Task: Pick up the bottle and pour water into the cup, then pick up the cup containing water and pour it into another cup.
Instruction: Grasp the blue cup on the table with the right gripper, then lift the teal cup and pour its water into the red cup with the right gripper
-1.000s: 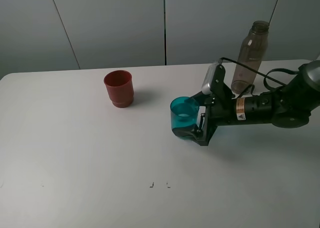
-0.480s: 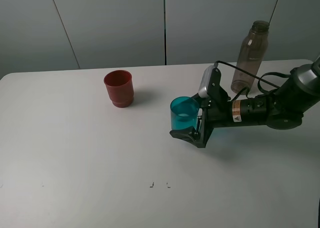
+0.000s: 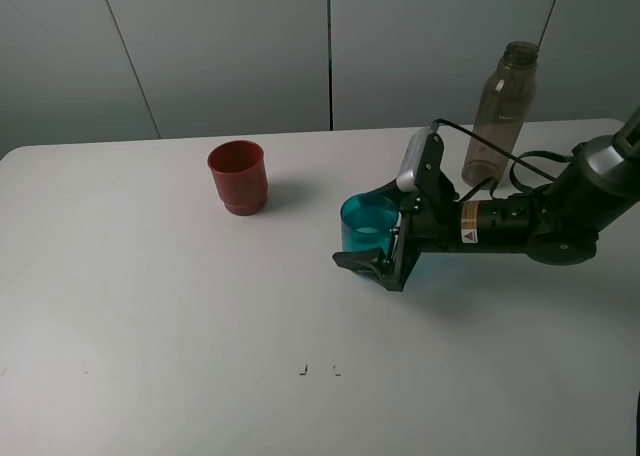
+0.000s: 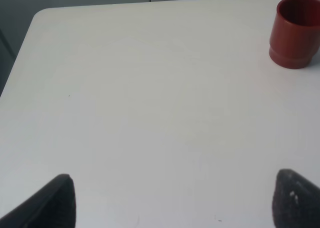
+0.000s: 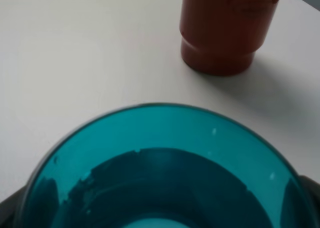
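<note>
Translucent teal plastic tumbler (image 3: pixel 366 236), holding some water, stands near the middle between the right gripper's (image 3: pixel 362 228) wide-spread fingers. Tall smoky plastic bottle (image 3: pixel 498 116) stands far right; first pour seems done. Filling the opaque red cup (image 3: pixel 238 176), left, remains.

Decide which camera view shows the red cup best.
Exterior high: the red cup stands whole, open mouth to stepped base, with clear space all round. The left wrist view shows it larger, but at the frame's corner with one side clipped. The right wrist view shows only its lower body and base.
</note>
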Robot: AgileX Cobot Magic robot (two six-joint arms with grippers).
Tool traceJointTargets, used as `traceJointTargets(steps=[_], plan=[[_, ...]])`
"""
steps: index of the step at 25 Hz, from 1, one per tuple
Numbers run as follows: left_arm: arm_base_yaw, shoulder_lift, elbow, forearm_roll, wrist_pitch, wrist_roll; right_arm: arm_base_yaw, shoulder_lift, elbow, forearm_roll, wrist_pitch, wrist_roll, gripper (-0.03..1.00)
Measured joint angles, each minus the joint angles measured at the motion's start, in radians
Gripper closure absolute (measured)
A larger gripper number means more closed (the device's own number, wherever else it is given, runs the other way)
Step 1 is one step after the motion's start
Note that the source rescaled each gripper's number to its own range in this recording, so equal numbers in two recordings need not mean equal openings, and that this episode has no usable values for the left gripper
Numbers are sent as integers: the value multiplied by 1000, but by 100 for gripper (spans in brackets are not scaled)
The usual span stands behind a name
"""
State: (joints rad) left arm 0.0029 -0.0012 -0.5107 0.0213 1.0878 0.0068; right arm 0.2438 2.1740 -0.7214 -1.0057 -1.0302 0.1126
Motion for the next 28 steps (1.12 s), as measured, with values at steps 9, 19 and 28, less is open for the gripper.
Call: traceJointTargets(steps=[9, 19, 28], plan=[[0, 0, 0, 0, 0, 0, 0, 2, 0, 0, -4, -3, 18], [0, 0, 0, 0, 0, 0, 1, 2, 0, 4, -2, -4, 92], [0, 0, 0, 0, 0, 0, 1, 2, 0, 23, -1, 32, 92]])
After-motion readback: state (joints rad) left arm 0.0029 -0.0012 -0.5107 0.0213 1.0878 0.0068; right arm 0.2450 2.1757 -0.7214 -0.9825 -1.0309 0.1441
